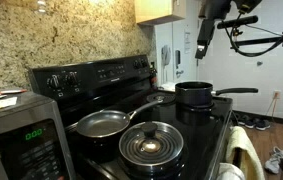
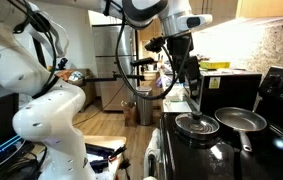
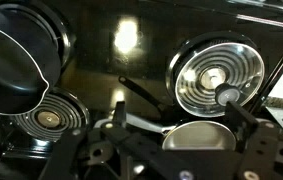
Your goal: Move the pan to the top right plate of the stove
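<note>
i have the gripper (image 1: 203,42) high above the stove (image 1: 91,72), its fingers (image 3: 243,120) spread wide and gripping nothing. the pan (image 1: 101,123) sits on a burner just beside the glass lid, its handle pointing toward the black saucepan (image 1: 194,95).

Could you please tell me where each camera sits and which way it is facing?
Exterior view: beside the microwave, looking across the stove; the gripper hangs at top right.
Exterior view: off the stove's end, facing the white arm and gripper.
Wrist view: looks down on the stove past its own fingers.
All three share the pan and glass lid.
</note>
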`<action>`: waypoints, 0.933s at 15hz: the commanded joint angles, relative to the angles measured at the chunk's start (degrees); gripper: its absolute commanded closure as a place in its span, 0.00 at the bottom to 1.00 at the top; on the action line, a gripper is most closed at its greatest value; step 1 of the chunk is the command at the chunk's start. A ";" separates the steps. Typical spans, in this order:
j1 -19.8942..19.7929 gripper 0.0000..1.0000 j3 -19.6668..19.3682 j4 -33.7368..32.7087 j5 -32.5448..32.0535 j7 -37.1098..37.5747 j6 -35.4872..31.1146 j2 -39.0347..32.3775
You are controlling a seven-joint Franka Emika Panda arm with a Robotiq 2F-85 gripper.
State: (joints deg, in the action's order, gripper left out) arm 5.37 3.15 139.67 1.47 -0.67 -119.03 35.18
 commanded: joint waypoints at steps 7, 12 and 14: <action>-0.19 0.00 0.16 -0.10 0.11 -0.07 0.11 -0.02; 1.11 0.00 -1.40 -5.84 -2.72 -9.29 11.61 -1.95; 2.06 0.00 -1.88 -8.25 -2.09 -13.45 15.89 -3.66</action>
State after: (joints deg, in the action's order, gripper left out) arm 5.64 2.40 136.06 -0.08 -8.21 -109.16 34.87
